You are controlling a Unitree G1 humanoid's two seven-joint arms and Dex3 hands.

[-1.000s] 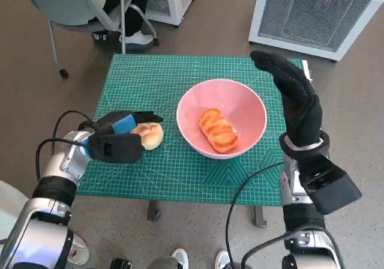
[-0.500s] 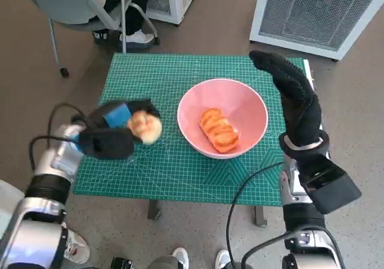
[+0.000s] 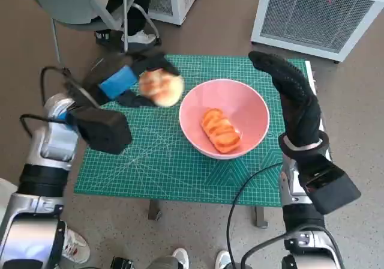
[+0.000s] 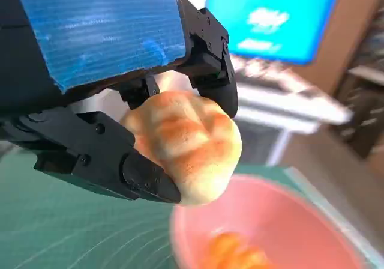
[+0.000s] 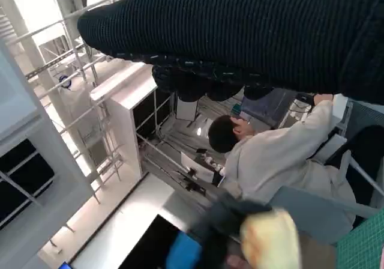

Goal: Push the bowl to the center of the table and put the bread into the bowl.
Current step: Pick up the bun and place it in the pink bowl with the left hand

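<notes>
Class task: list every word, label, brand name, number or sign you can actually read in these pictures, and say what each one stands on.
No text can be read in any view.
Green cutting mat: printed grid lines only; any figures are too small to read.
Blue screen behind the left hand: white marks, too blurred to read.
Pink bowl, round bread roll: no markings.

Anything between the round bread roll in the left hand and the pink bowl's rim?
Nothing: in the head view, the round bread roll sits just beside the pink bowl rim, held by the left hand.

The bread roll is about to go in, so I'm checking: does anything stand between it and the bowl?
Nothing visible: the left hand holds the bread roll just beside the pink bowl, which already holds another bread piece.
</notes>
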